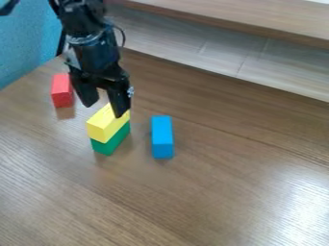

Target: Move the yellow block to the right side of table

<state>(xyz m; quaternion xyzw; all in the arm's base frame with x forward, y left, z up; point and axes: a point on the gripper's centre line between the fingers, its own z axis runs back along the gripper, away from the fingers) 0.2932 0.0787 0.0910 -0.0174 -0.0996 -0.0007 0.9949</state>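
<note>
The black gripper [104, 110] hangs over the upper left of the table, its two fingers spread apart with nothing held between them. Just below it in the view, a yellow block [106, 126] lies on top of a green block [112, 143]. The right fingertip overlaps the yellow block's upper right end; whether they touch I cannot tell. The wooden table [225, 192] extends to the right of the blocks.
A blue block [162, 137] lies right of the stack, a short gap away. Left of the gripper a red block [62, 90] stands on the table. A pale wooden ledge [257, 57] runs along the table's far edge, and a blue surface is at upper left.
</note>
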